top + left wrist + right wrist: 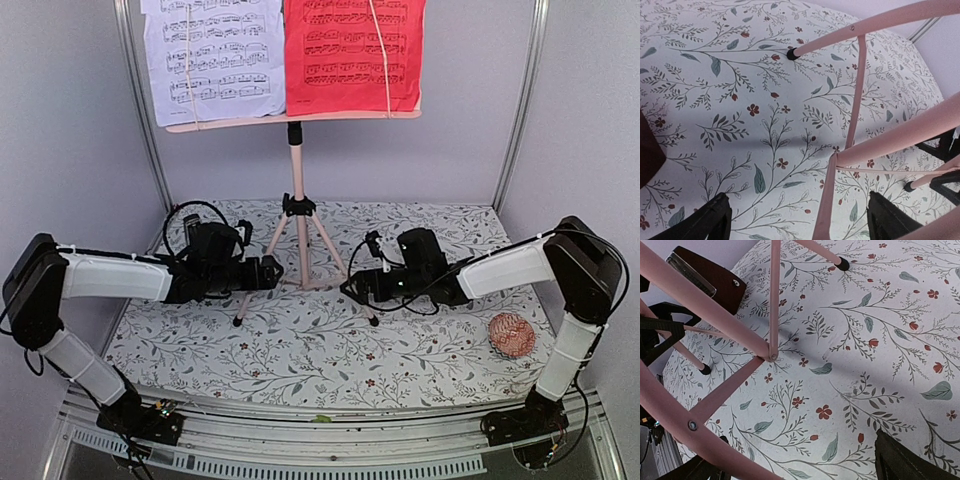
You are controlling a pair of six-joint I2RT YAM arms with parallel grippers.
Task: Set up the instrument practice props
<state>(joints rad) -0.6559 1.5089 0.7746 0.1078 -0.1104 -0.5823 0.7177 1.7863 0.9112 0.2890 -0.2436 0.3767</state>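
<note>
The pink tripod music stand (296, 180) is upright at the middle back of the table. Its desk (300, 120) carries a lilac sheet (215, 55) on the left and a red sheet (352, 50) on the right. My left gripper (270, 272) is low beside the stand's left leg, open. In the left wrist view a thin pink brace (829, 200) runs between the wide-apart jaws of the left gripper (800, 225). My right gripper (360, 285) is open by the right leg; the right gripper (800, 467) has a pink leg (700, 440) crossing near one finger. The dark brown metronome (707, 277) lies beyond the legs.
A small pink knitted ball (511, 335) lies on the floral cloth (300, 360) near the right arm's base. Grey walls and metal posts (145, 110) close the back and sides. The tripod's front feet (237, 322) spread out wider than the tips of the two grippers.
</note>
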